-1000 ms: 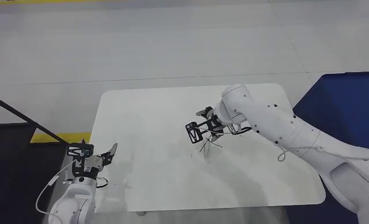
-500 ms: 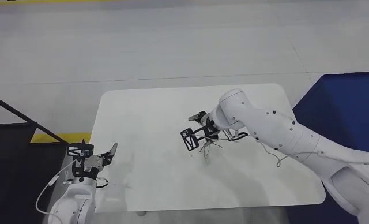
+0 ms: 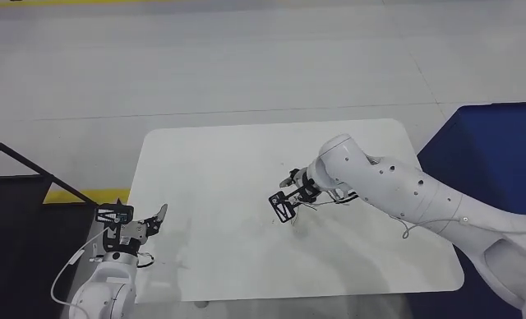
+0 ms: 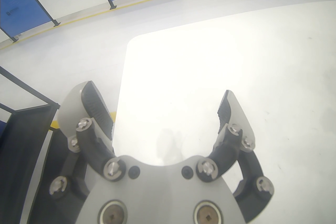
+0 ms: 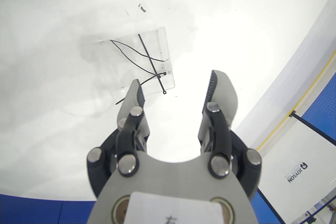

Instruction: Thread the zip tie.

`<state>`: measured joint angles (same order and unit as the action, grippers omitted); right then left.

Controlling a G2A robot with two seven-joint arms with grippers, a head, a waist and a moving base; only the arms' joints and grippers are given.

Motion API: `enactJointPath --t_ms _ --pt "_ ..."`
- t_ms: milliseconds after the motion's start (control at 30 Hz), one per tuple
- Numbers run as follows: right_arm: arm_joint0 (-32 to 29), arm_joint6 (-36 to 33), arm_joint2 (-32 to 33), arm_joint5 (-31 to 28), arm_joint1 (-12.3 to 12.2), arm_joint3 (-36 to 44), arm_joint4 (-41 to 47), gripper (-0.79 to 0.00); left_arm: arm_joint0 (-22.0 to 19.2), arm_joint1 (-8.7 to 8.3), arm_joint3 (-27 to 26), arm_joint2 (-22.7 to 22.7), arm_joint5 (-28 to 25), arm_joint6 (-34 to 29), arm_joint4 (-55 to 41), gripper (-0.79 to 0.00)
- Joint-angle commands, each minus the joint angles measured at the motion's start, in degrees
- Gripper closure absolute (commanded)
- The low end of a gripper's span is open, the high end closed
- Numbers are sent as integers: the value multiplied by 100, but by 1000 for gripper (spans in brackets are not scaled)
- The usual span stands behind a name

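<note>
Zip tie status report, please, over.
Left end effector open, at table corner. Right end effector open, close by zip ties. These lie ungripped on clear plate. Nothing in the way.

Black plastic zip ties [image 5: 150, 59], clear glossy plate [image 5: 153, 42]

I am looking at one white bench [image 3: 205, 237] carrying one clear plate [image 5: 153, 43] and black zip ties [image 5: 148, 55], three heads showing, total count unclear.
</note>
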<state>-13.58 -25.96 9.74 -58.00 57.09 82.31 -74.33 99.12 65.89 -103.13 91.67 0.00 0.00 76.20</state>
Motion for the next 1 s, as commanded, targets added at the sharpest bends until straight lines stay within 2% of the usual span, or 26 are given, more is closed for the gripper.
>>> enactJointPath --t_ms 0,33,100,233,267,300,567,600,700,967 --pt "1 -2 0 0 0 1 2 -43 0 0 0 0 0 0 0 -785" --pt "1 -2 0 0 0 1 2 -46 0 0 0 0 0 0 0 -785" --pt "1 -2 0 0 0 1 2 0 0 0 0 0 0 0 0 -785" --pt "1 -2 0 0 0 1 2 -31 0 0 0 0 0 0 0 -785" --pt "1 -2 0 0 0 1 2 -240 0 0 0 0 0 0 0 -785" --pt "1 -2 0 0 0 1 2 -785 0 0 0 0 0 0 0 -785" --pt "-16 24 14 41 -2 2 1 -785 0 0 0 0 0 0 0 -785" --pt "-69 185 88 161 -15 33 -5 -785 0 0 0 0 0 0 0 -785" --pt "-66 920 169 0 -88 162 -141 -785 0 0 0 0 0 0 0 -785" --pt "14 2541 0 0 -408 150 -779 -785 0 0 0 0 0 0 0 -785"
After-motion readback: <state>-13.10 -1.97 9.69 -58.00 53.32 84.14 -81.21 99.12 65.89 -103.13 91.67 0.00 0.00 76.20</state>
